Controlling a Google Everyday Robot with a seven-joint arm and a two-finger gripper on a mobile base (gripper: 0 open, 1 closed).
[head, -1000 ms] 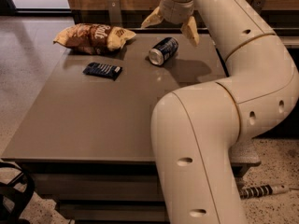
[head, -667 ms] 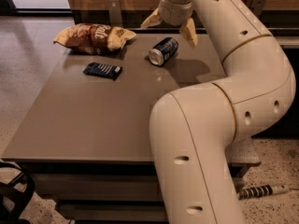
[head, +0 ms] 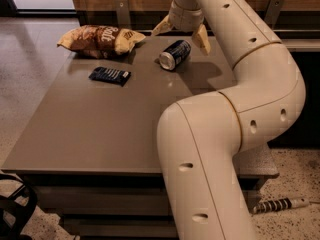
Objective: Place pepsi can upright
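The pepsi can [head: 175, 54] lies on its side on the grey table [head: 100, 124], near the far edge, with its silver end facing the front left. My gripper [head: 182, 33] hangs just above and behind the can, open, with one tan finger [head: 161, 26] to the can's left and the other [head: 202, 38] to its right. The fingers do not touch the can.
A brown and yellow chip bag [head: 100, 39] lies at the far left of the table. A flat dark blue snack packet [head: 109, 75] lies in front of it. My white arm [head: 235, 109] fills the right side of the view. A wooden wall runs behind the table.
The gripper has come down slightly nearer the can. The can has not moved.
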